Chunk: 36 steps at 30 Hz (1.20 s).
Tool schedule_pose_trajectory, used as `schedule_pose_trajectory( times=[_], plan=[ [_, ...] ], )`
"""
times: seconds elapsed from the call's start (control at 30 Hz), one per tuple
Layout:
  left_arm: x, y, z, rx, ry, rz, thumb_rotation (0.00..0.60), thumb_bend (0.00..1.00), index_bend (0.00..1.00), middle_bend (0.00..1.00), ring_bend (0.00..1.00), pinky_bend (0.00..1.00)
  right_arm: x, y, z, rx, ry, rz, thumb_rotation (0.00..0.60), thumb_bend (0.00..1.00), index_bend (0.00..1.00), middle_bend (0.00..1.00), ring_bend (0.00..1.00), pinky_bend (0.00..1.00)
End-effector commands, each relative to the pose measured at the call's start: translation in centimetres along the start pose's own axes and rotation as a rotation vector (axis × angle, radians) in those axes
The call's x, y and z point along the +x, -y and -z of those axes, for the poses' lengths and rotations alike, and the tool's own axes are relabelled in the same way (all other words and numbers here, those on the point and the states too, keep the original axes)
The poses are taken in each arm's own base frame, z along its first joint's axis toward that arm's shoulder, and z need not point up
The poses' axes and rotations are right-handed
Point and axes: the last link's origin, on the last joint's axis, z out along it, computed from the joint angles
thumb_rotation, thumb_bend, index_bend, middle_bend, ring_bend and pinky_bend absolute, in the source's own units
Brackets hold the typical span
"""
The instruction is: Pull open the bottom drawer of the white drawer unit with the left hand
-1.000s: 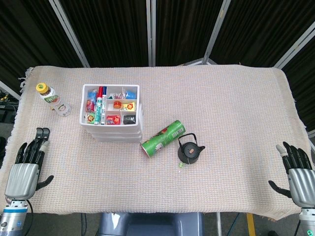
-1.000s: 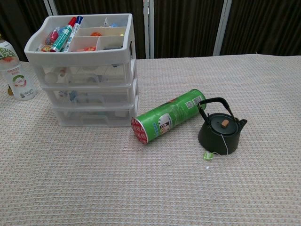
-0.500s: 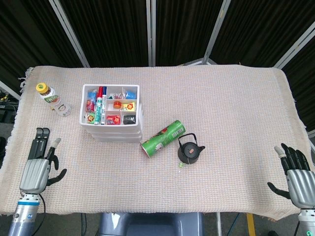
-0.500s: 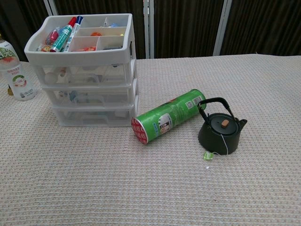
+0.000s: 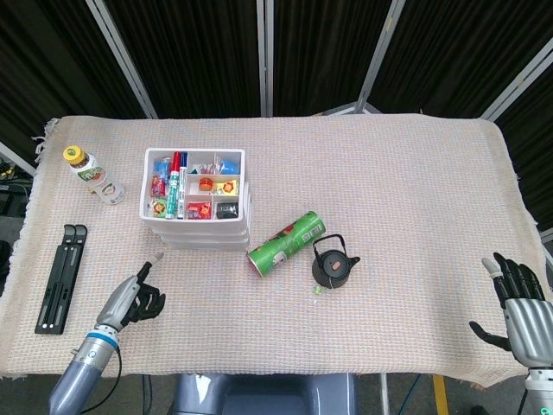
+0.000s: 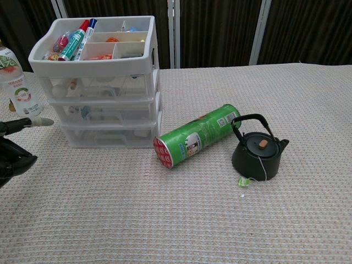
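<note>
The white drawer unit (image 5: 199, 201) stands left of the table's middle, its top tray full of pens and small items. Its three clear drawers face me, and the bottom drawer (image 6: 110, 136) sits flush and closed. My left hand (image 5: 136, 297) hovers over the cloth in front of the unit and to its left, turned on edge and holding nothing. In the chest view the left hand (image 6: 14, 148) enters at the left edge, one finger reaching toward the unit, still apart from it. My right hand (image 5: 522, 308) hovers with fingers spread at the front right corner.
A green cylindrical can (image 6: 198, 136) lies on its side just right of the bottom drawer. A black teapot (image 6: 258, 152) stands beside it. A drink bottle (image 5: 92, 175) stands left of the unit. A flat black bar-shaped object (image 5: 59, 277) lies near the left edge.
My left hand has swung from the front left corner rightward toward the drawer unit, turned on edge, uncovered the black bar-shaped object and entered the chest view. The right hand barely moved.
</note>
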Motion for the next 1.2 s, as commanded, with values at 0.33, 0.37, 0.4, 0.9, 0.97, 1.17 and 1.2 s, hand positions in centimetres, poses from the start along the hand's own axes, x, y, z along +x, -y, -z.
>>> schedule_pose_trajectory(
  times=[0.33, 0.37, 0.4, 0.9, 0.97, 1.17, 1.2],
  plan=[
    [-1.9, -1.2, -4.1, 0.066, 0.116, 0.194, 0.600, 0.61, 0.00, 0.83, 0.87, 0.69, 0.1, -0.2, -0.2, -0.003, 0.011, -0.017, 0.600, 0.07, 0.00, 0.00, 0.00, 0.00],
    [-2.0, -1.3, -4.3, 0.068, 0.120, 0.200, 0.600, 0.61, 0.00, 0.83, 0.87, 0.69, 0.1, -0.2, -0.2, -0.004, 0.012, -0.018, 0.600, 0.07, 0.00, 0.00, 0.00, 0.00],
    [-2.2, -1.4, -4.7, 0.072, 0.124, 0.211, 0.600, 0.61, 0.00, 0.83, 0.87, 0.69, 0.1, -0.2, -0.2, -0.005, 0.014, -0.021, 0.600, 0.07, 0.00, 0.00, 0.00, 0.00],
    [-4.2, -2.0, -7.9, 0.124, 0.149, 0.241, 0.600, 0.61, 0.00, 0.83, 0.87, 0.69, 0.2, -0.2, -0.2, 0.002, 0.016, -0.039, 0.600, 0.07, 0.00, 0.00, 0.00, 0.00],
    [-4.3, -2.1, -8.2, 0.129, 0.149, 0.252, 0.600, 0.61, 0.00, 0.83, 0.87, 0.69, 0.3, -0.2, -0.2, 0.000, 0.015, -0.043, 0.600, 0.07, 0.00, 0.00, 0.00, 0.00],
    [-5.2, -2.3, -9.2, 0.146, 0.179, 0.296, 0.600, 0.61, 0.00, 0.83, 0.87, 0.69, 0.6, -0.3, -0.2, 0.001, 0.008, -0.054, 0.600, 0.07, 0.00, 0.00, 0.00, 0.00],
    [-5.2, -2.4, -9.2, 0.144, 0.181, 0.297, 0.600, 0.61, 0.00, 0.83, 0.87, 0.69, 0.6, -0.3, -0.2, 0.000, 0.008, -0.054, 0.600, 0.07, 0.00, 0.00, 0.00, 0.00]
  ],
)
